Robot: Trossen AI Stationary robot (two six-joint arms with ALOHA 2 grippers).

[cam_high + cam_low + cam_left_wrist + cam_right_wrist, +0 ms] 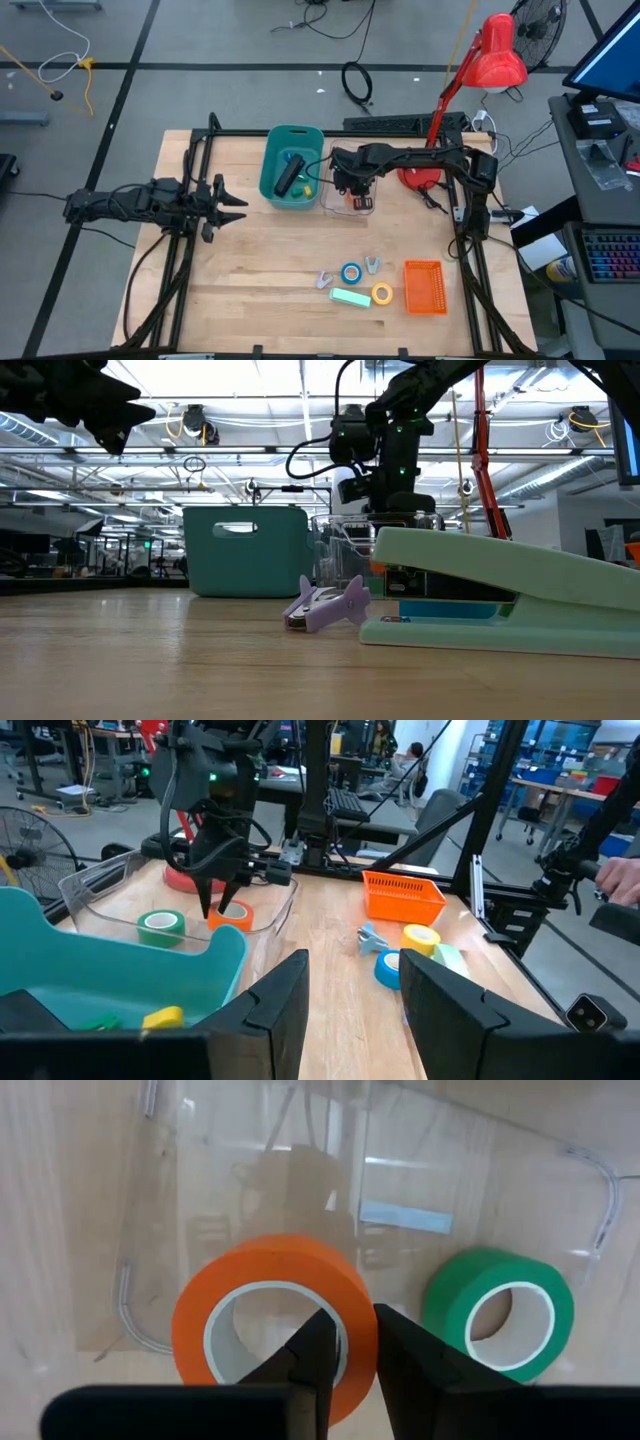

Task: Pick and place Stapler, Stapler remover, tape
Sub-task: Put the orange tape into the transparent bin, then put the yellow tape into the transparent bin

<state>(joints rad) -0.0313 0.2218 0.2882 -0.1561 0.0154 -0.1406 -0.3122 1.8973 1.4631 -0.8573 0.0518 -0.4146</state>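
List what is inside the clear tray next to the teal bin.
The clear tray holds an orange tape roll and a green tape roll, lying flat side by side. The right gripper straddles the orange roll's wall, jaws slightly apart. Its fingers hide part of that roll.

One camera hangs overhead, looking straight down on the whole bench [260, 270]. Another sits at bench-top level, facing across it into the room, very close to a mint stapler [520, 595]. The left wrist camera looks past its own fingers [285, 1005] toward the clear tray [110, 895], far ahead. The right wrist camera peers down into that tray, the orange tape [275, 1325] right at its fingers; all views share this tray
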